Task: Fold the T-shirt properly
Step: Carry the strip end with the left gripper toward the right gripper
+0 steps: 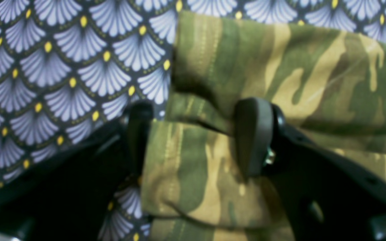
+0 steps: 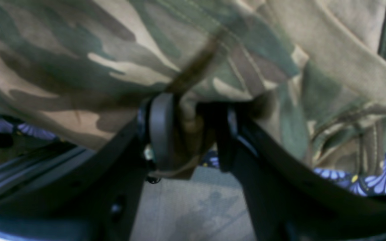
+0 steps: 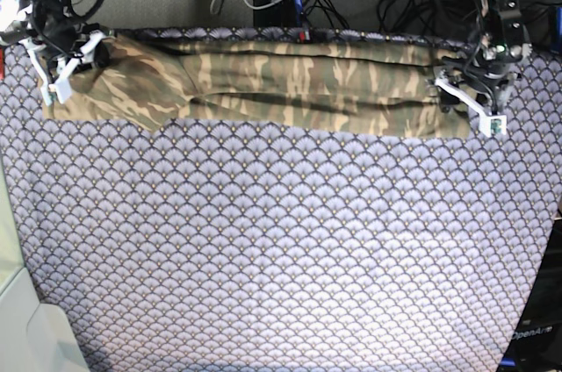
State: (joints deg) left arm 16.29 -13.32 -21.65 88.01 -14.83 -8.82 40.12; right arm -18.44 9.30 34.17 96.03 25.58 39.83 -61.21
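Camouflage-print soft cloth T-shirt (image 3: 263,87): long band across frame top, ends at both grippers. Left gripper (image 1: 196,134) part-open, cloth between jaws; right gripper (image 2: 189,130) part-open, fold between jaws, grip unclear.

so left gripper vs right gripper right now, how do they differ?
1. Left gripper stands part-open over the shirt's hem end; right gripper is narrower, with a bunch of cloth between its fingers.
2. In the base view the left gripper is at the shirt's right end, the right gripper at its left end.
3. The left shows flat folded layers; the right shows rumpled cloth near the collar.

Shared: both sit at the shirt's far ends.
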